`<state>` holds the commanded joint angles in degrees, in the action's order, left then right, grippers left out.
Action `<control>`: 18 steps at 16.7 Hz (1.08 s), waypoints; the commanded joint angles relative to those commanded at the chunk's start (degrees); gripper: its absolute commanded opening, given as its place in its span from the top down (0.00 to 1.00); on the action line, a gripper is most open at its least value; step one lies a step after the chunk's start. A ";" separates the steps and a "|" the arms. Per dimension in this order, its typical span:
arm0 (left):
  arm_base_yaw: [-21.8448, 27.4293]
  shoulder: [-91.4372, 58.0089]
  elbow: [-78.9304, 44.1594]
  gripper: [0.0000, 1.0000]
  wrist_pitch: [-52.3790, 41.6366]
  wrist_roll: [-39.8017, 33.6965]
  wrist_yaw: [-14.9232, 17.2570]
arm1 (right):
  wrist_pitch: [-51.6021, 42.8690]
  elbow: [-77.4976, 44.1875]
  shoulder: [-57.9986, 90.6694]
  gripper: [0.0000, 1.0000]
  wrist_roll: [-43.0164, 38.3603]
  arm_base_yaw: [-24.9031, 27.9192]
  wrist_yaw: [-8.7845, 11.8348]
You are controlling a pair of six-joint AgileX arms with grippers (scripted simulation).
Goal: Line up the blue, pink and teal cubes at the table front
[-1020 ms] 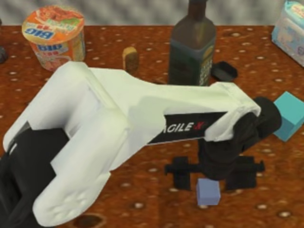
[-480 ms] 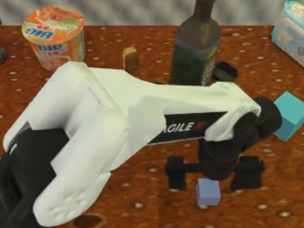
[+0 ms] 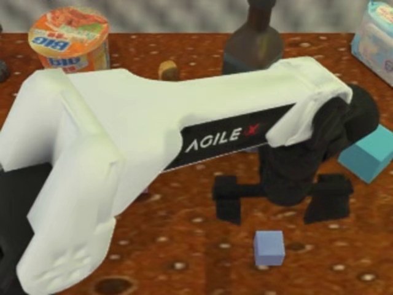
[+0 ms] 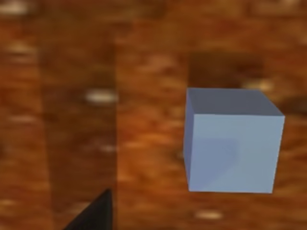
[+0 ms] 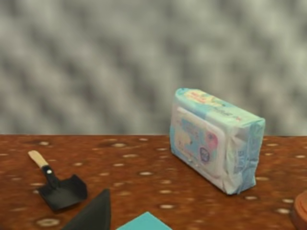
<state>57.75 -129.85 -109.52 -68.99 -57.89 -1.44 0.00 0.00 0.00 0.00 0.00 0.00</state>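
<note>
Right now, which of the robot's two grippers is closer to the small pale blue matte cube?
The left. The left gripper hangs open just behind the small pale blue matte cube, apart from it. The right gripper does not show in the top view.

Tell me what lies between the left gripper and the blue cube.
Nothing but bare table: in the top view the open left gripper hangs above the blue cube, with no object in between.
</note>
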 joint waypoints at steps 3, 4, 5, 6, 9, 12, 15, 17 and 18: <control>-0.04 0.16 -0.23 0.00 -0.27 0.01 0.00 | 0.00 0.00 0.00 0.00 0.00 0.00 0.00; 0.26 -0.04 -0.10 0.00 -0.12 0.02 0.00 | 0.00 0.00 0.00 0.00 0.00 0.00 0.00; 0.15 -0.01 -0.05 0.00 -0.10 0.16 0.00 | 0.00 0.00 0.00 0.00 0.00 0.00 0.00; -0.48 0.14 0.22 0.00 0.02 0.87 0.03 | 0.00 0.00 0.00 0.00 0.00 0.00 0.00; -5.41 1.23 2.22 0.00 0.87 6.42 0.23 | 0.00 0.00 0.00 0.00 0.00 0.00 0.00; -13.39 2.91 5.50 0.00 2.16 15.65 0.62 | 0.00 0.00 0.00 0.00 0.00 0.00 0.00; -22.61 4.86 9.37 0.00 3.61 26.71 1.09 | 0.00 0.00 0.00 0.00 0.00 0.00 0.00; -28.29 6.11 11.71 0.00 4.56 33.20 1.34 | 0.00 0.00 0.00 0.00 0.00 0.00 0.00; -30.63 6.67 12.65 0.00 4.98 35.67 1.44 | 0.00 0.00 0.00 0.00 0.00 0.00 0.00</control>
<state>27.11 -123.18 -96.86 -64.01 -22.22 -0.01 0.00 0.00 0.00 0.00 0.00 0.00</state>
